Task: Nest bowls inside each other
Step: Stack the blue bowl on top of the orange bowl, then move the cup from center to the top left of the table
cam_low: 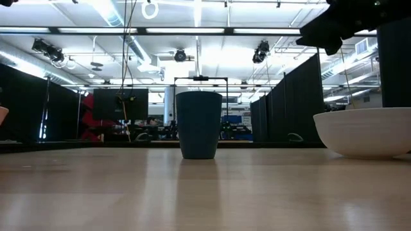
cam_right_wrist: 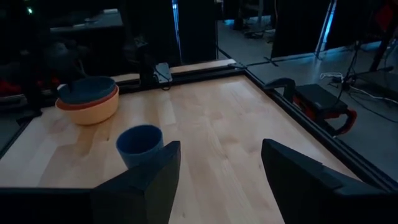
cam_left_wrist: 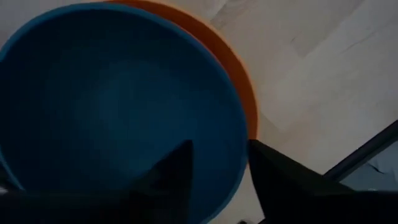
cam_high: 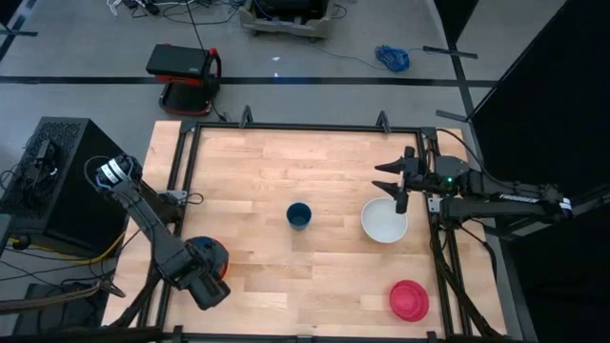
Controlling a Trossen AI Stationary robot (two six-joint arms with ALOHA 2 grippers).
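Bowls: left end effector (cam_left_wrist: 217,180) straddles the teal bowl's (cam_left_wrist: 112,106) rim, loosely; right end effector (cam_high: 398,176), wide, hovers over the white bowl (cam_high: 384,221). Wooden tabletop (cam_high: 286,171).

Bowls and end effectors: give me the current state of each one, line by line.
Teal bowl: nested in the orange bowl, rim between the left end effector's parted fingers.
Dark blue cup: upright, alone mid-table.
White bowl: upright, empty, unstacked.
Magenta bowl: alone near the table's front right.
Right end effector: open, over the white bowl's rim, holding nothing.
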